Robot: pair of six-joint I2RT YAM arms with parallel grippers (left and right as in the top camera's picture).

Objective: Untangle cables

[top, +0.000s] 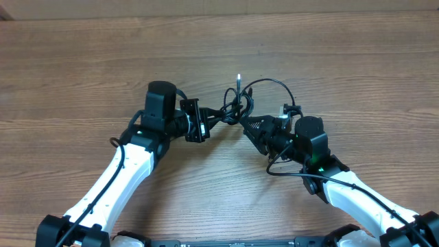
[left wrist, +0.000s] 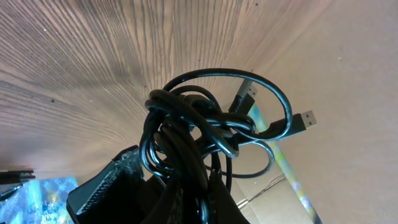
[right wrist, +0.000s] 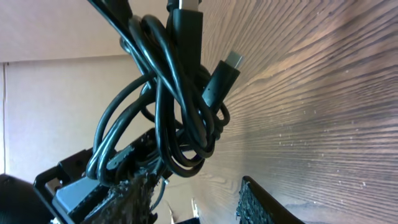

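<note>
Cables (top: 236,108) knotted, in left jaws, beside right jaws

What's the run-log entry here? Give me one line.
stage: knot intact | thin black knotted cables: bunched between grippers | left gripper: shut on them | right gripper: fingers apart, beside knot | silvery plug end: free

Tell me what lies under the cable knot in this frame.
Only bare wooden table shows around the cable knot. The patch directly beneath it is hidden by the cords, but the knot is held up clear of the wood.
</note>
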